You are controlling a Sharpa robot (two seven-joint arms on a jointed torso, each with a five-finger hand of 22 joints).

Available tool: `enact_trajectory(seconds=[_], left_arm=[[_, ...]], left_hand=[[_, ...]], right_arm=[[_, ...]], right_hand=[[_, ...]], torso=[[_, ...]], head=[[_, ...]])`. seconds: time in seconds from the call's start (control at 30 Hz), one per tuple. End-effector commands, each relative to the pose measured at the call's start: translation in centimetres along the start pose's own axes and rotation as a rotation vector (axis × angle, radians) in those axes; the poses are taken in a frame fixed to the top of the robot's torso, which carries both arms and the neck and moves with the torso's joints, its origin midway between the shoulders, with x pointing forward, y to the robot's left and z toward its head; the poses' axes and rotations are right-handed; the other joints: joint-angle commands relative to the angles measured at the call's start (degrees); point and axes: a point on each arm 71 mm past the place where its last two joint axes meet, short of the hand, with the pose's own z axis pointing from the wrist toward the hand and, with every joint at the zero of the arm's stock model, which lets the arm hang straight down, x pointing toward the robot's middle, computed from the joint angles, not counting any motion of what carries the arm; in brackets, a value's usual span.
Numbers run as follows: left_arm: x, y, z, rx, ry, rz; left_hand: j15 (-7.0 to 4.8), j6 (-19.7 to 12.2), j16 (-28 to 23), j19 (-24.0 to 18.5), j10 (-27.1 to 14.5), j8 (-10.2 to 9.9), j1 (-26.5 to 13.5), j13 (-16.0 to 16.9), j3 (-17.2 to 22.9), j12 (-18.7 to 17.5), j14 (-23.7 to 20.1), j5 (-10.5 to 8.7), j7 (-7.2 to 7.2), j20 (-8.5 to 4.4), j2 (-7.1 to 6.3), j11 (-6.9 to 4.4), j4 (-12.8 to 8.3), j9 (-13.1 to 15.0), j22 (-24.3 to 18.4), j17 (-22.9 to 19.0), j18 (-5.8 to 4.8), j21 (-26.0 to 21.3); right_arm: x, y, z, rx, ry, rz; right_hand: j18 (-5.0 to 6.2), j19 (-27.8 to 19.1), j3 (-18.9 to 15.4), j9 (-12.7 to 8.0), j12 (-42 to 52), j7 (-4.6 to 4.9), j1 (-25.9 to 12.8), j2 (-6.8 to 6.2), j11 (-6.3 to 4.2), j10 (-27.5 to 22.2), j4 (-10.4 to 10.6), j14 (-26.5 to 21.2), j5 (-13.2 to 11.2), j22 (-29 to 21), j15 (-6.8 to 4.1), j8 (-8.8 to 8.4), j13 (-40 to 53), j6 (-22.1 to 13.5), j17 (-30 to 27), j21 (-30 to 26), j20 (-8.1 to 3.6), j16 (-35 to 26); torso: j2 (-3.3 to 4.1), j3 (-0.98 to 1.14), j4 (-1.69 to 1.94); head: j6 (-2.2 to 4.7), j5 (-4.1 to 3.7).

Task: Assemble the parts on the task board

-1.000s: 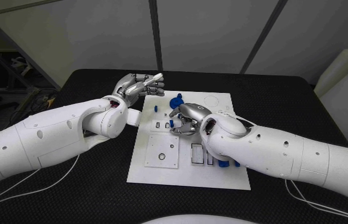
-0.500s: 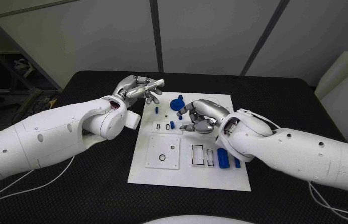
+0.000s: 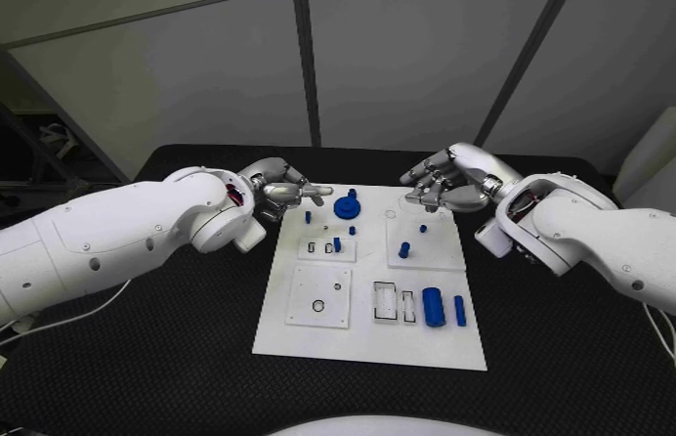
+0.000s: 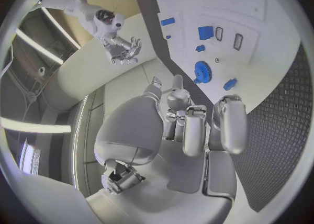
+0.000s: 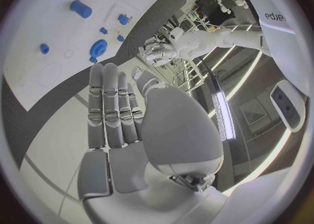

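- Now, your task board [image 3: 369, 333] lies mid-tabletop, parts on it: a gear [image 3: 347, 206] at the far edge, cylinders [image 3: 434, 306] near you.
- Both the left hand [image 3: 282, 191] and the right hand [image 3: 448, 183] hover empty, the left nearly closed, the right's fingers loosely apart; reaching down, you could knock small pegs [image 3: 404, 250].

The right hand [image 3: 448, 184] withdrew from the middle of the board [image 3: 369, 343] to its far right corner and was raised clear, fingers extended, holding nothing. With the hand gone, two small pegs [image 3: 404, 250] were exposed standing in the board's upper right section; whether the hand placed any of them could not be determined. The left hand [image 3: 286, 192] shifted slightly toward the board's far left corner, near the gear [image 3: 348, 204].
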Motion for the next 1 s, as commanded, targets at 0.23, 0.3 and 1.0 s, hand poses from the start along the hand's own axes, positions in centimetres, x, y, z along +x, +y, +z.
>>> enact_trajectory(seconds=[0.23, 0.3, 1.0], left_arm=[[0.2, -1.6, 1.5, -0.258, 0.097, 0.426], [0.5, -2.0, 1.9, -0.267, 0.103, 0.454], [4.7, -2.6, 4.5, -0.305, 0.191, 0.615]], left_hand=[[-0.5, -2.38, 0.08, 1.77, -1.53, 1.46, -1.53, 1.12, -0.98, 0.75, 5.42, -0.23, 0.19, -0.2, -0.07, -0.07, 1.39, 3.22, 1.96, 13.61, -1.3, 0.97], [-0.49, -2.57, 0.08, 1.9, -1.61, 1.67, -1.97, 1.34, -1.42, 0.92, 5.42, -0.23, 0.18, -0.19, -0.25, -0.05, 1.75, 3.69, 2.13, 13.63, -1.34, 1.03], [-0.73, -3.33, -0.03, 2.55, -1.81, 4.18, -4.77, 2.91, -6.35, 1.97, 5.4, -0.24, -0.29, -0.32, -0.45, -0.39, 5.36, 8.46, 3.14, 13.6, -1.54, 1.29]], right_arm=[[-2.9, -1.7, 0.3, 0.045, -0.089, 0.171], [-3.2, -1.8, 0.4, 0.047, -0.1, 0.168], [-3.2, -1.7, 1.2, 0.049, -0.119, 0.131]], right_hand=[[0.2, 2.12, 1.41, 0.0, -11.2, 0.65, -0.32, -0.96, 0.99, 4.52, 0.87, 2.87, 0.45, -6.7, 1.06, -1.64, -10.25, 1.62, -7.83, -9.49, 1.04, -14.91], [0.15, 1.93, 1.35, -0.01, -12.01, 0.79, -0.34, -1.01, 1.21, 4.63, 0.85, 2.57, 0.51, -7.46, 1.38, -1.9, -11.03, 1.57, -8.51, -10.67, 1.32, -16.45], [0.18, 2.38, 0.46, -0.03, -12.74, 1.31, -0.58, -1.22, 1.93, 3.87, 0.6, 2.72, 1.23, -10.34, 2.19, -2.71, -13.7, 0.99, -10.53, -14.97, 2.23, -21.23]], torso=[[-1.5, 0.65, -0.38], [-1.59, 0.67, -0.35], [-1.45, 0.6, -0.43]], head=[[-0.55, 0.67], [-0.63, 0.69], [-1.65, 0.44]])
